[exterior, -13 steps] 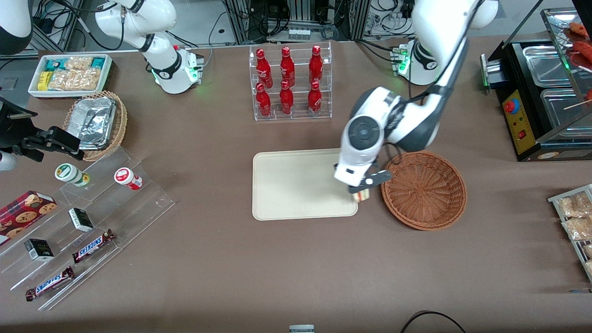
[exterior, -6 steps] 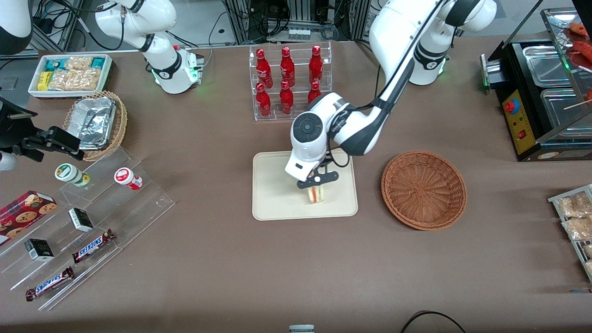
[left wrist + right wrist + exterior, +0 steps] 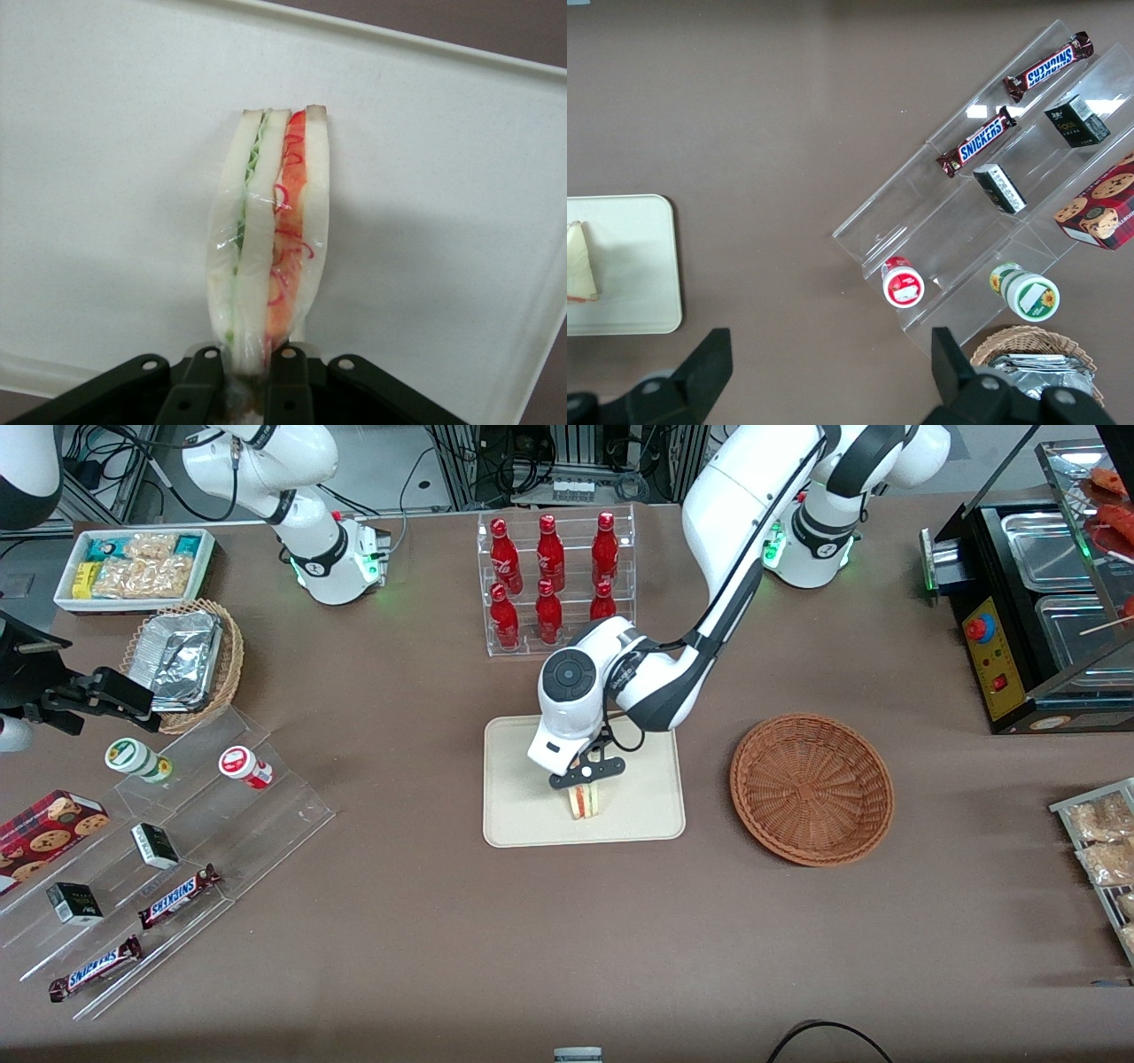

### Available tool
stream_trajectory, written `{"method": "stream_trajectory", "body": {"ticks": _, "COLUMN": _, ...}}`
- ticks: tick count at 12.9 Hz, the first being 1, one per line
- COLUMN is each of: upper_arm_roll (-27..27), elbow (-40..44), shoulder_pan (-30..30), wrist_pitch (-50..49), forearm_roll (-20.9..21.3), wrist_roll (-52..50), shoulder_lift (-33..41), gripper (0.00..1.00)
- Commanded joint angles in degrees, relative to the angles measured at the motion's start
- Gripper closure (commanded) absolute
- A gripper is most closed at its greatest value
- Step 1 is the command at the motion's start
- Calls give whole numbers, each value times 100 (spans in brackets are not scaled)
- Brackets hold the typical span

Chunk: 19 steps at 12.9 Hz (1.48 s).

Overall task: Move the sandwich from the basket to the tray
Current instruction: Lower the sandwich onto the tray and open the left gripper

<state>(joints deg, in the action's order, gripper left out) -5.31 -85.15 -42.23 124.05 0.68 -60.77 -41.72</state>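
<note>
The sandwich [image 3: 585, 802] is a clear-wrapped white wedge with red and green filling. It hangs from my left gripper [image 3: 586, 774], which is shut on its upper edge, over the part of the cream tray [image 3: 523, 771] nearest the front camera. In the left wrist view the sandwich [image 3: 270, 235] points away from the gripper [image 3: 251, 376] toward the tray [image 3: 106, 177]; I cannot tell whether its tip touches the tray. The parked arm's wrist view shows the sandwich [image 3: 578, 263] over the tray [image 3: 633, 266]. The brown wicker basket [image 3: 811, 788] sits empty beside the tray, toward the working arm's end.
A clear rack of red bottles [image 3: 554, 580] stands farther from the front camera than the tray. A clear stepped shelf with snack bars and cups [image 3: 168, 841] and a foil-container basket [image 3: 186, 660] lie toward the parked arm's end. A black food warmer [image 3: 1036, 593] stands toward the working arm's end.
My left gripper carried the sandwich from the basket-side edge of the tray to over the tray's middle, then a little farther toward the parked arm's end.
</note>
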Motion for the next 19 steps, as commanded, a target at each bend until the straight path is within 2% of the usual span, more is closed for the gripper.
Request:
{"method": "stream_trajectory", "body": {"ticks": 1, "upper_arm_roll": 83, "elbow": 156, "shoulder_pan": -92, "wrist_pitch": -30, "forearm_roll": -59, "wrist_roll": -128, "shoulder_lift": -90, "gripper": 54}}
{"method": "stream_trajectory", "body": {"ticks": 2, "upper_arm_roll": 83, "elbow": 156, "shoulder_pan": -92, "wrist_pitch": -38, "forearm_roll": -50, "wrist_roll": -120, "shoulder_lift": -82, "gripper": 1}}
{"method": "stream_trajectory", "body": {"ticks": 6, "upper_arm_roll": 91, "elbow": 148, "shoulder_pan": -109, "wrist_pitch": -196, "forearm_roll": 11, "wrist_roll": -23, "shoulder_lift": 181, "gripper": 0}}
{"method": "stream_trajectory", "body": {"ticks": 11, "upper_arm_roll": 126, "elbow": 104, "shoulder_pan": -23, "wrist_pitch": -1600, "forearm_roll": 38, "wrist_roll": 398, "shoulder_lift": 1094, "gripper": 0}}
{"method": "stream_trajectory", "body": {"ticks": 14, "upper_arm_roll": 161, "elbow": 95, "shoulder_pan": 398, "wrist_pitch": -2558, "forearm_roll": 55, "wrist_roll": 706, "shoulder_lift": 1587, "gripper": 0}}
{"method": "stream_trajectory", "body": {"ticks": 16, "upper_arm_roll": 179, "elbow": 86, "shoulder_pan": 776, "wrist_pitch": -2701, "forearm_roll": 99, "wrist_roll": 829, "shoulder_lift": 1676, "gripper": 0}}
{"method": "stream_trajectory", "body": {"ticks": 19, "upper_arm_roll": 179, "elbow": -483, "shoulder_pan": 1303, "wrist_pitch": -2895, "forearm_roll": 372, "wrist_roll": 2126, "shoulder_lift": 2131, "gripper": 0}}
